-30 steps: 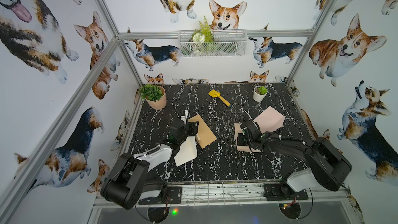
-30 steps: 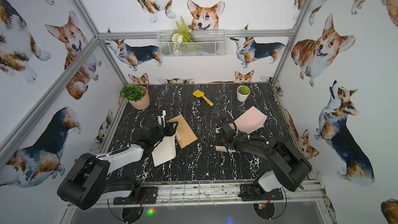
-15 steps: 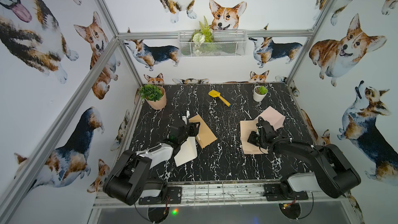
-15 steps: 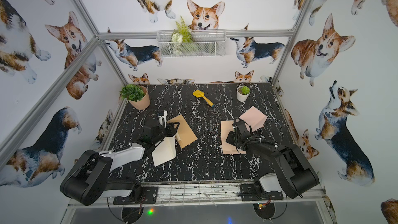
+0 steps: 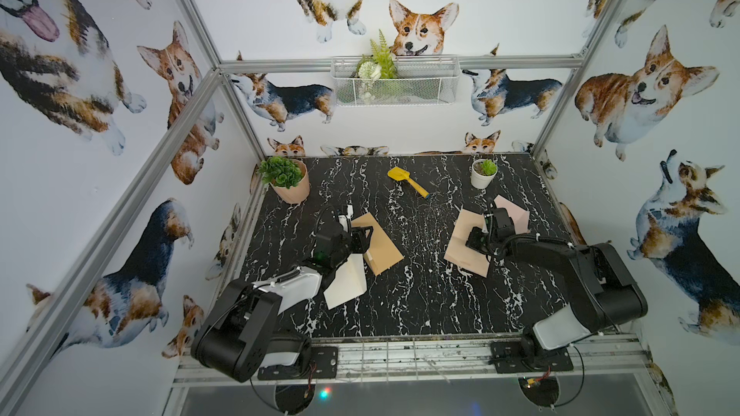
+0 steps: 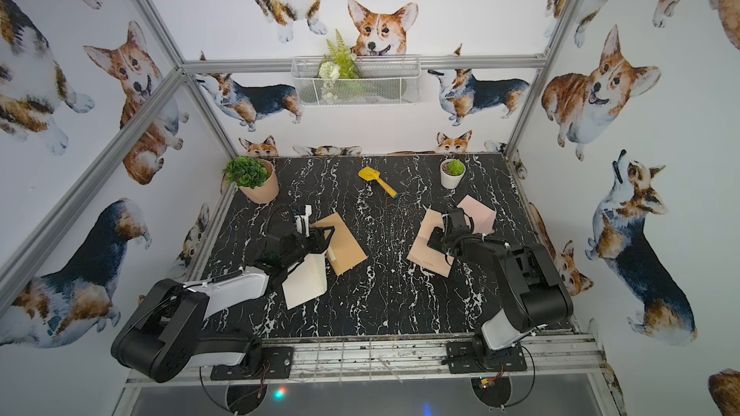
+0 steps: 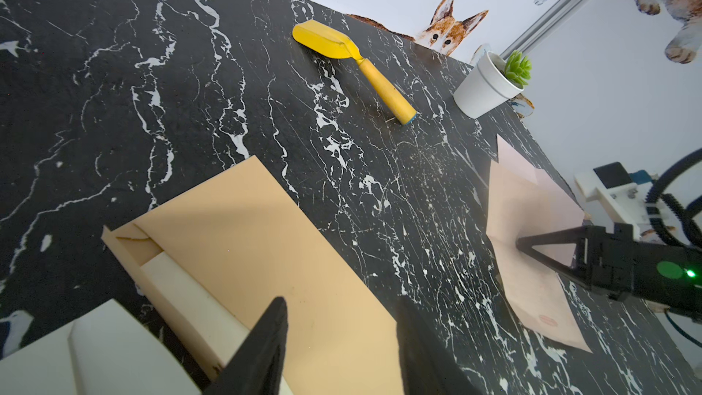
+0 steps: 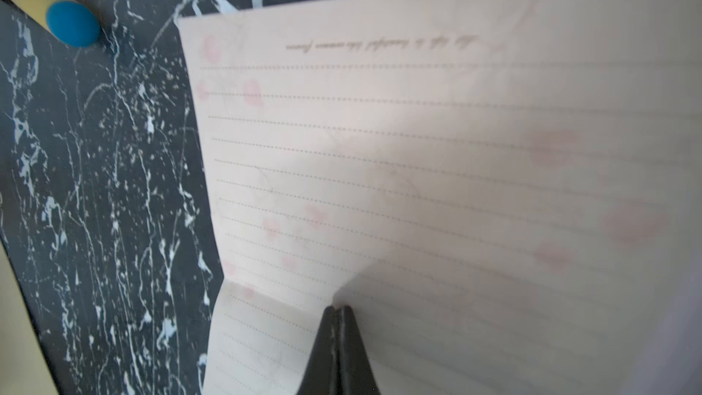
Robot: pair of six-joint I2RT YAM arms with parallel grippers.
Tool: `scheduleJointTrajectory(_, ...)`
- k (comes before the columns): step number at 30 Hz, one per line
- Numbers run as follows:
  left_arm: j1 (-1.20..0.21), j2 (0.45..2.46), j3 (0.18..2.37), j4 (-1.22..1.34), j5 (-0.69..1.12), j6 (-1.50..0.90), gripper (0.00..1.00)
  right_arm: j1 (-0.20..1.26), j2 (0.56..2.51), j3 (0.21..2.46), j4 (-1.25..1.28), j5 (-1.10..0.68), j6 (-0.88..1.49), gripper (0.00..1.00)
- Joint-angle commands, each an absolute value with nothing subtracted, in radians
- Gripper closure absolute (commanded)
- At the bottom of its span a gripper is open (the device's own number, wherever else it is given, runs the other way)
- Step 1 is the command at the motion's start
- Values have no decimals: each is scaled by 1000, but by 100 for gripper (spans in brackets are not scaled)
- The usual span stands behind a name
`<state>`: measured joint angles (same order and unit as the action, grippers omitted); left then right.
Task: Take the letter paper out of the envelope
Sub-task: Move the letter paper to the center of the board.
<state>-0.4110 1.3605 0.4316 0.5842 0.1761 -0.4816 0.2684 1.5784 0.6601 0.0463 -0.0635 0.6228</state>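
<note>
- Left gripper, half open and empty, hovers over the tan paper envelope at left, likely to pin it.
- Right gripper, shut, pinches the pink lined letter paper by its stiff crease at right.

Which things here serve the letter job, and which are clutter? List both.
Job: tan paper envelope; cream folded letter paper; pink lined letter sheet; left gripper; right gripper.
Lying about: yellow plastic trowel; small white potted succulent; terracotta-potted leafy plant.
</note>
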Motion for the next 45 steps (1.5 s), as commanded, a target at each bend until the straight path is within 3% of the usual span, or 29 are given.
scheduleJointTrajectory(1,-410,1353,430,615,179,-476,51,268,1643,692,19,-78,607,100)
scheduleJointTrajectory(11,-410,1338,426,612,181,-469,52,287,1806,825,86,-134,637,100)
scheduleJointTrajectory(24,-411,1323,423,598,166,-453,52,298,2004,1219,-158,-17,486,100)
scheduleJointTrajectory(28,-411,1321,425,597,162,-456,52,426,1908,1213,-213,113,413,99)
scheduleJointTrajectory(30,-410,1324,425,598,157,-460,51,526,1857,1211,-249,163,384,89)
scheduleJointTrajectory(33,-410,1325,429,584,144,-465,49,656,1821,1196,-265,136,369,78)
scheduleJointTrajectory(39,-396,1322,423,581,127,-486,44,812,1812,1051,-63,-6,459,72)
scheduleJointTrajectory(45,-372,1333,414,588,123,-511,39,965,1783,1008,52,46,425,65)
